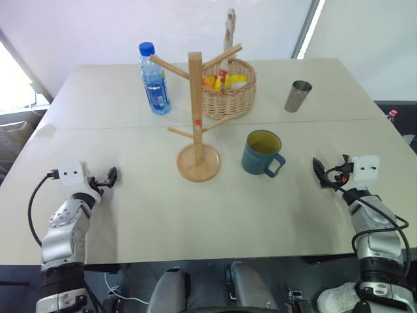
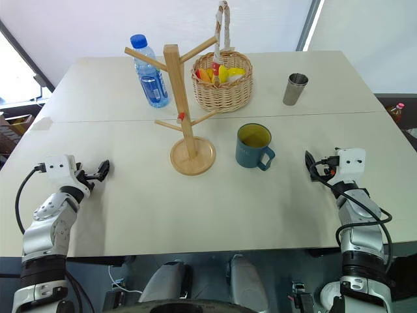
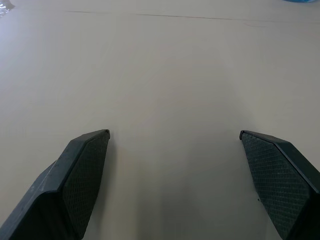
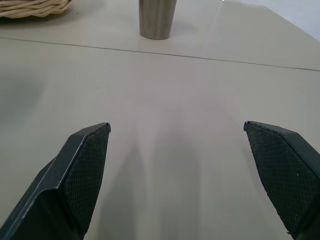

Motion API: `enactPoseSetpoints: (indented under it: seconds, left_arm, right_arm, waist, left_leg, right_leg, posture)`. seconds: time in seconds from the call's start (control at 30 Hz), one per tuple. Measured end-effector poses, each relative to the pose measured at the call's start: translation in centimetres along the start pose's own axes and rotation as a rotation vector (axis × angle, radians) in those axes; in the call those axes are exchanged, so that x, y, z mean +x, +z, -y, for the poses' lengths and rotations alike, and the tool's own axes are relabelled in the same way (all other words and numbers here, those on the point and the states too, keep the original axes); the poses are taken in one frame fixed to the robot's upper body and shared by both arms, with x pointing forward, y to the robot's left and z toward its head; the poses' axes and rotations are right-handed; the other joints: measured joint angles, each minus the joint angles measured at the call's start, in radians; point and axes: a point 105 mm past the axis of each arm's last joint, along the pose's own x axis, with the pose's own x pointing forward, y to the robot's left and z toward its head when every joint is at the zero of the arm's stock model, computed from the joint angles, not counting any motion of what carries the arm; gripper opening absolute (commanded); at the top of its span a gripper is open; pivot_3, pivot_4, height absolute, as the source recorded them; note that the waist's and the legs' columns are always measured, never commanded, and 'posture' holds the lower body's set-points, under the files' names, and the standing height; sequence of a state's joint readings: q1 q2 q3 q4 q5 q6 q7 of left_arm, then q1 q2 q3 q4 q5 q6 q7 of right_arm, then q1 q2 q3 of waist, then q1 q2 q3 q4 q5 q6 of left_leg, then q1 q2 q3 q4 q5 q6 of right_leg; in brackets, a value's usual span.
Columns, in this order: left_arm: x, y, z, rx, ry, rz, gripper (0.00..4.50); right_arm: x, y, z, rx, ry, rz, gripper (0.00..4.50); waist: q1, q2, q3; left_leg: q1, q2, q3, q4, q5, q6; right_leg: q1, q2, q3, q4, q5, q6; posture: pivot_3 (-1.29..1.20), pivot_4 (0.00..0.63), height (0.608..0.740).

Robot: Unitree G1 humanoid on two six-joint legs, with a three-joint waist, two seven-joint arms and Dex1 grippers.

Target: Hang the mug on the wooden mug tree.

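The dark teal-blue ceramic mug (image 1: 262, 153) with yellow interior stands just left of the right end effector (image 1: 319, 171), whose fingers are spread and empty. The light wooden mug tree (image 1: 197, 116) stands between that mug and the left end effector (image 1: 111, 176), also spread, over the counter (image 1: 195, 215).

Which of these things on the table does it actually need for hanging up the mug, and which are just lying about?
Needed:
- mug
- wooden mug tree

Just lying about:
- wicker basket
- water bottle
- steel tumbler

Bare table (image 1: 150, 215) btwn fingers & mug (image 1: 262, 154); mug tree (image 1: 197, 124) just left.
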State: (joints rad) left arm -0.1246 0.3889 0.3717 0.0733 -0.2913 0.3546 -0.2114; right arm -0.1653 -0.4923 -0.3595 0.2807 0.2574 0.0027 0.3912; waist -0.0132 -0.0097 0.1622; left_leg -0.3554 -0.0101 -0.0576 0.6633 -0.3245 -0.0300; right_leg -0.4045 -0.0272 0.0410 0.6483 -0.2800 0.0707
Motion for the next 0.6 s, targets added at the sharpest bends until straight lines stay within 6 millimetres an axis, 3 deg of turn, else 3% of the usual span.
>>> enactPoseSetpoints:
  seconds: [0.37, 0.6]
  left_arm:
    - [0.0, 0.0, 0.5, 0.002, -0.027, 0.003, 4.50]
    - [-0.6, 0.0, 3.3, 0.011, -0.191, 0.024, 4.50]
  right_arm:
    - [-0.5, 0.2, 0.0, -0.016, -0.009, 0.009, 4.43]
    - [-1.7, 1.1, -0.6, -0.032, 0.018, 0.036, 4.43]
  waist:
    - [0.001, 0.000, 0.000]
    - [0.003, 0.000, 0.000]
  left_leg:
    - [0.000, 0.000, 0.000, 0.000, 0.000, 0.000]
    - [-0.001, 0.000, 0.000, 0.000, 0.000, 0.000]
  right_leg:
    - [0.000, 0.000, 0.000, 0.000, 0.000, 0.000]
    - [0.000, 0.000, 0.000, -0.001, 0.000, 0.000]
  posture:
    - [0.00, 0.150, 0.740]
    - [0.00, 0.150, 0.740]
